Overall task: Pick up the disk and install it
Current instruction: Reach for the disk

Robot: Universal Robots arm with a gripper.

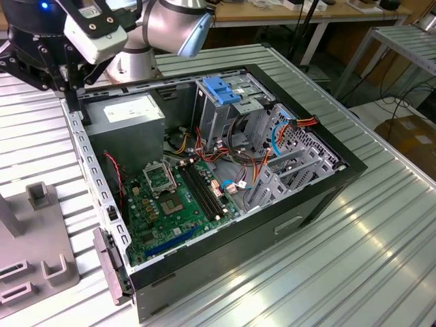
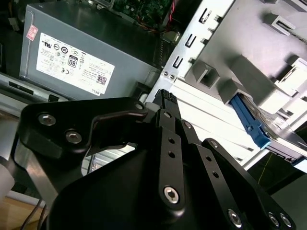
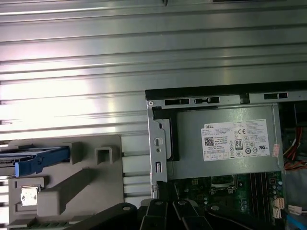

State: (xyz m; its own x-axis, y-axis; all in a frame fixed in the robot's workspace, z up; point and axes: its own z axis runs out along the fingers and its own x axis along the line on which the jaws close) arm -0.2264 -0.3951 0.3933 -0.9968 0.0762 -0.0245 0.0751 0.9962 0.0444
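Tower case [image 1: 313, 204] lies open in the exterior view, holding a power supply [image 1: 129, 112], motherboard [image 1: 170, 197] and drive cage [image 1: 225, 112]. The gripper [image 1: 70, 85] hangs over its rear corner. In the second wrist view the jaws look pinched together on nothing, and the disk [image 2: 249, 123] sits in a grey fixture [image 2: 240, 72], apart from them. In the first wrist view its blue carrier rail [image 3: 43, 159] juts from that fixture. I'd judge the disk stiff, weighty and shock-shy, best gripped across its long edges.

This looks like a robotics lab or workshop. An opened computer case [image 1: 225, 266] lies on a ribbed metal worktable [image 1: 368, 252], with wooden benches [image 1: 272, 10] and a cardboard box [image 1: 412, 139] at the exterior view's upper right.
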